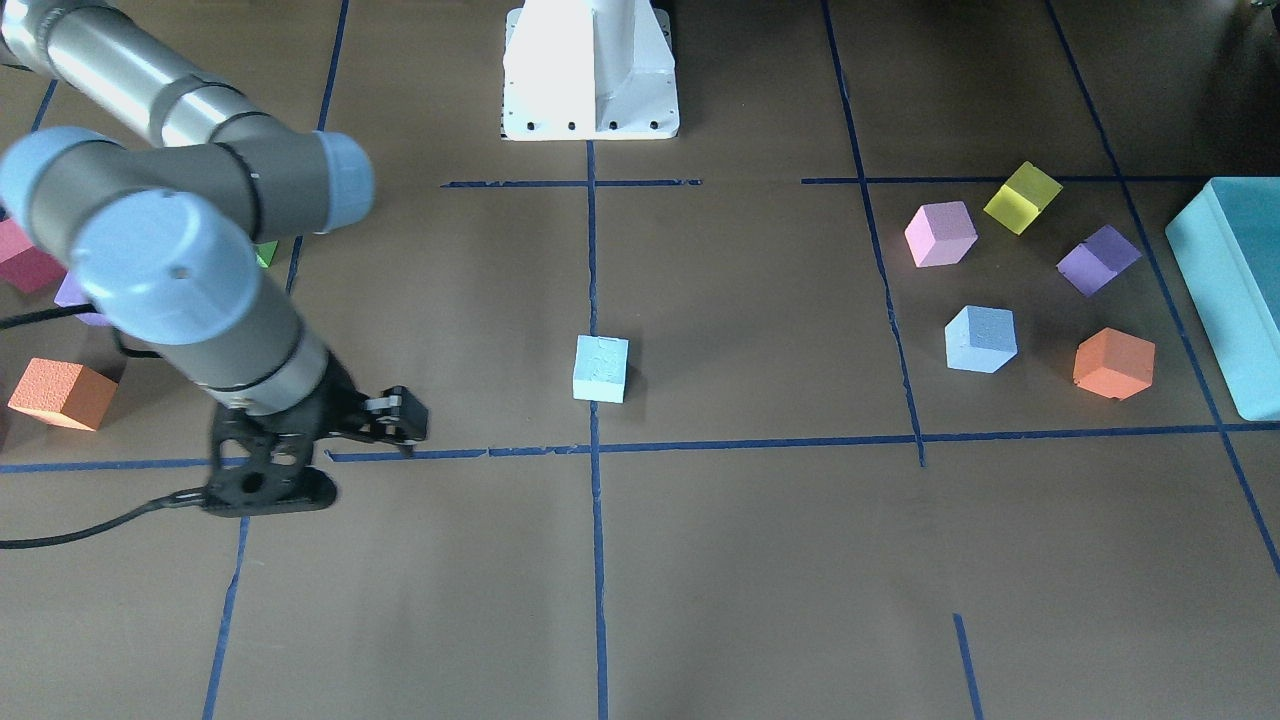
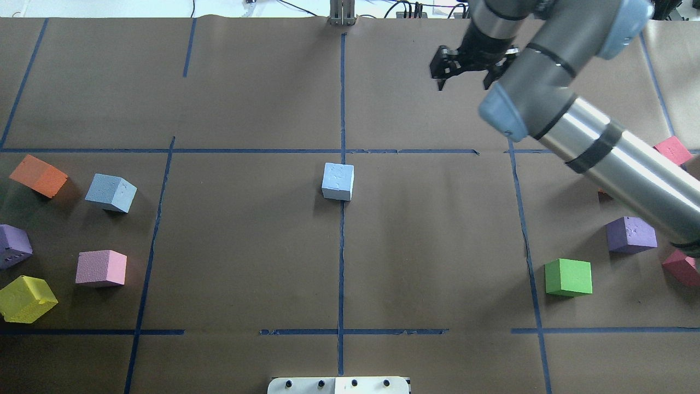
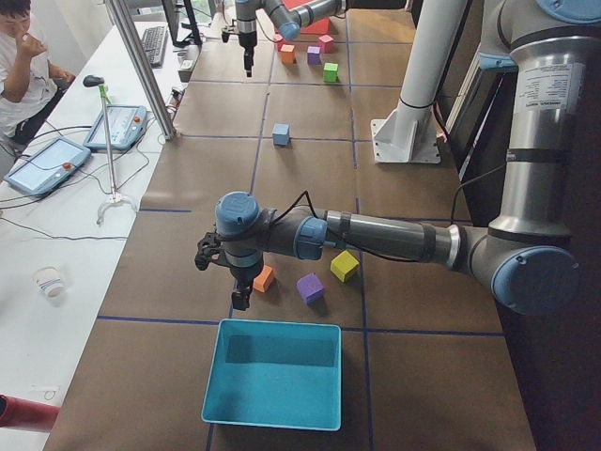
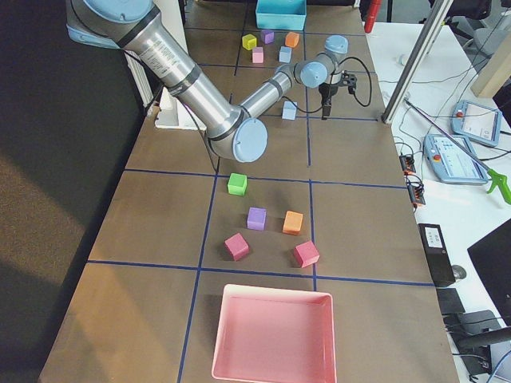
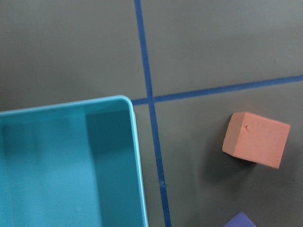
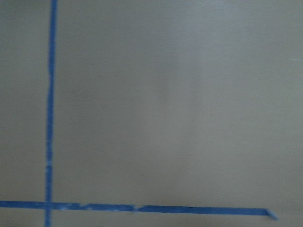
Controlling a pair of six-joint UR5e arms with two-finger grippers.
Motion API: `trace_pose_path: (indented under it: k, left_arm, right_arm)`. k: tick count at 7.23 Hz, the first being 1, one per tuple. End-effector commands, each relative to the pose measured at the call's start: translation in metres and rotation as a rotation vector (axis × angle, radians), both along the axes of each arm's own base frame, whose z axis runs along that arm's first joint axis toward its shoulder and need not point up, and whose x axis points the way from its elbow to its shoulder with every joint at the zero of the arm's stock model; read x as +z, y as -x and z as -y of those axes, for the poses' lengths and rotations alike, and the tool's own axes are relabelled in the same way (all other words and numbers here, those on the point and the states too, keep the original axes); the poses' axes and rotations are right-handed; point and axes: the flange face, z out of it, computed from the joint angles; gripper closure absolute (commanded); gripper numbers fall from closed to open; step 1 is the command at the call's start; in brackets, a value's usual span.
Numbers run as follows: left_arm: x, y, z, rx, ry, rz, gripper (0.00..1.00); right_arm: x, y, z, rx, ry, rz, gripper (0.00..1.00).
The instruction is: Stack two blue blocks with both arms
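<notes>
Blue block (image 2: pixel 338 181) sits at the overhead frame's centre, likely the base; second blue block (image 2: pixel 111 192) lies far left, unstacked. Right tool (image 2: pixel 463 82) hangs released, empty, upper right; left tool (image 3: pixel 238 299): cannot tell

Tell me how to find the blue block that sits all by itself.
Start at the white pedestal base and follow the blue tape line running out from it. The pale blue block sits on that line, alone; the other blue block has colourful cubes around it.
</notes>
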Motion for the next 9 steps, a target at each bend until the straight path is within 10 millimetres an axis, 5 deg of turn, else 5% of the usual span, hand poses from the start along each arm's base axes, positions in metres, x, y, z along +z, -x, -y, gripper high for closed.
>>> trace_pose_path:
  k: [1, 2, 5, 6, 7, 9]
  left_arm:
    - [-0.012, -0.003, 0.005, -0.024, 0.001, -0.019, 0.00]
    - [-0.028, -0.020, 0.007, -0.011, -0.010, -0.077, 0.00]
    - [-0.057, -0.088, 0.007, 0.062, -0.043, -0.115, 0.00]
    - [-0.080, -0.122, 0.002, 0.036, -0.010, -0.134, 0.00]
    - [-0.079, -0.176, -0.007, 0.057, 0.011, -0.133, 0.00]
    - [-0.092, -0.248, -0.018, 0.014, 0.015, -0.108, 0.00]
  right_arm:
    - [0.083, -0.166, -0.041, -0.166, -0.124, -0.086, 0.00]
    - [0.138, -0.222, -0.071, -0.222, -0.134, -0.045, 0.00]
    - [0.263, -0.346, -0.163, -0.296, -0.153, -0.053, 0.00]
    - [0.299, -0.355, -0.193, -0.293, -0.140, -0.054, 0.00]
    - [0.305, -0.355, -0.195, -0.245, -0.157, -0.057, 0.00]
    - [0.304, -0.354, -0.194, -0.213, -0.133, -0.054, 0.00]
